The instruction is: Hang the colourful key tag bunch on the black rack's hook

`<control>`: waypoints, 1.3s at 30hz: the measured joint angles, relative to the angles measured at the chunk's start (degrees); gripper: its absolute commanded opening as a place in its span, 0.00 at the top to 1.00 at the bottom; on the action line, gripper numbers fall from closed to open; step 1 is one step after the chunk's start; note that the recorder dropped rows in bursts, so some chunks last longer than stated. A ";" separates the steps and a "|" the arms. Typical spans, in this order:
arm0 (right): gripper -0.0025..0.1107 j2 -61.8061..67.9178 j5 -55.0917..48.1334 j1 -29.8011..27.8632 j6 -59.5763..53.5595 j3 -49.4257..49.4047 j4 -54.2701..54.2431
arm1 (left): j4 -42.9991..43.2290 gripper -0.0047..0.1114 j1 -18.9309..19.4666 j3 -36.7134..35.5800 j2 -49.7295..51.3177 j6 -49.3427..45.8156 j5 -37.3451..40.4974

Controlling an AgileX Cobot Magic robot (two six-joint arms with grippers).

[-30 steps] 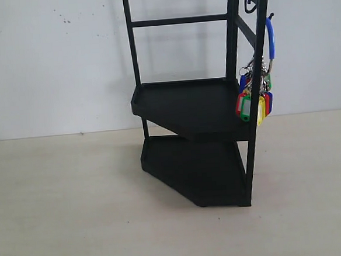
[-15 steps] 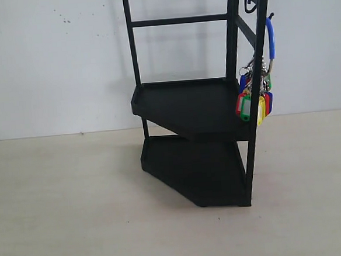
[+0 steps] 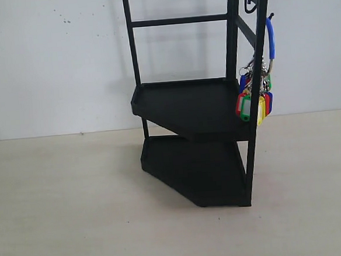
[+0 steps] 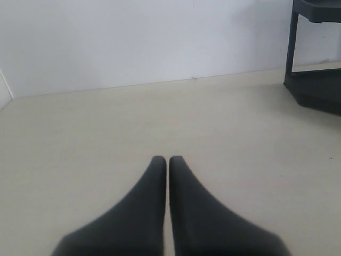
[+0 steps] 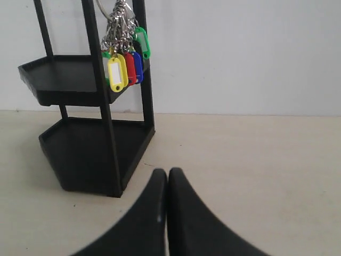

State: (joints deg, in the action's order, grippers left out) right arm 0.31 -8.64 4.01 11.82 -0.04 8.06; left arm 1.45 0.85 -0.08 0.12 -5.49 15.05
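Observation:
The colourful key tag bunch point(image 3: 255, 101) hangs by its blue loop strap point(image 3: 271, 39) from the small hook point(image 3: 271, 16) on the black rack's point(image 3: 186, 103) right front post. The same key tag bunch point(image 5: 123, 64) dangles beside the rack point(image 5: 90, 154) in the right wrist view. Neither arm shows in the exterior view. My left gripper point(image 4: 168, 159) is shut with nothing in it, low over the tabletop and away from the rack point(image 4: 314, 80). My right gripper point(image 5: 167, 172) is shut and empty too, apart from the rack and below the tags.
A J-shaped hook point(image 3: 248, 6) dangles under the rack's top rail. A white wall point(image 3: 54, 60) stands behind the rack. The pale tabletop point(image 3: 77, 216) stretches to the left and in front of the rack.

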 measured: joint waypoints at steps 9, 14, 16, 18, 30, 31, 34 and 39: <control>0.98 0.00 -0.26 0.00 -7.18 0.00 -7.17 | 0.00 0.92 0.00 0.00 0.00 0.00 0.00; 0.98 0.00 -1.05 0.00 -12.12 0.00 -10.09 | 0.00 0.92 0.00 0.00 0.00 0.00 0.00; 0.98 0.00 -1.67 0.00 -12.85 0.00 -10.47 | 0.00 0.92 0.00 0.00 0.00 0.00 0.00; 0.98 0.00 -3.26 0.00 -13.13 0.00 -10.60 | 0.00 0.92 0.00 0.00 0.00 0.00 0.00; 0.98 0.00 -10.28 -1.83 -13.13 0.00 -10.49 | 0.00 0.92 0.00 0.00 0.00 0.00 0.00; 0.98 0.00 -10.28 -2.95 -13.13 0.00 -10.49 | 0.00 0.92 0.00 0.00 0.00 0.00 0.00; 0.98 0.00 -10.37 -5.83 -13.13 0.00 -10.40 | 0.00 0.92 0.00 0.00 0.00 0.00 0.00; 0.98 0.00 -10.50 -6.72 -13.13 0.00 -10.40 | 0.00 0.92 0.00 0.00 0.00 0.00 0.00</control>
State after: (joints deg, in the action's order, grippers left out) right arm 0.31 -19.14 -2.71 -1.31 -0.04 -2.34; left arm 1.45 0.85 -0.08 0.12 -5.49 15.05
